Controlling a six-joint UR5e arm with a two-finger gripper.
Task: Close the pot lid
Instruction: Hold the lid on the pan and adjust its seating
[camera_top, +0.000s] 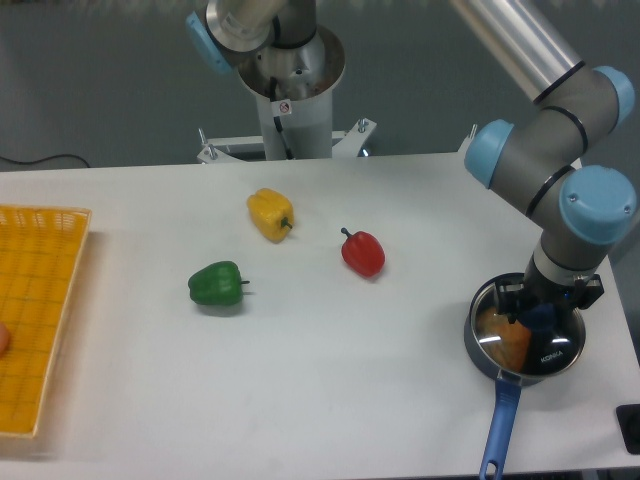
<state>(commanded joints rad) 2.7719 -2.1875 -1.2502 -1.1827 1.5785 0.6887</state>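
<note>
Far left: yellow mesh tray (40, 310) on the white desk (330, 400), its left side cut off by the frame edge; a sliver of something orange-pink shows at that edge, too little to identify. Left of centre: green pepper (216, 284), nearer than the rest. Just right and farther back: yellow pepper (271, 214). Centre: red pepper (363, 252). All three lie well apart. Far right, near the desk's right edge: black pot (480, 345), blue handle (498, 428) pointing toward the near edge. Something orange shows inside through the glass. Lid (530, 335) sits over the pot, shifted a little right, white lettering at its near-right; whether fully seated I cannot tell. End effector (541, 314) comes straight down over the lid's dark blue knob, fingers on either side of it; whether they are clamped on it or slack I cannot tell.
</note>
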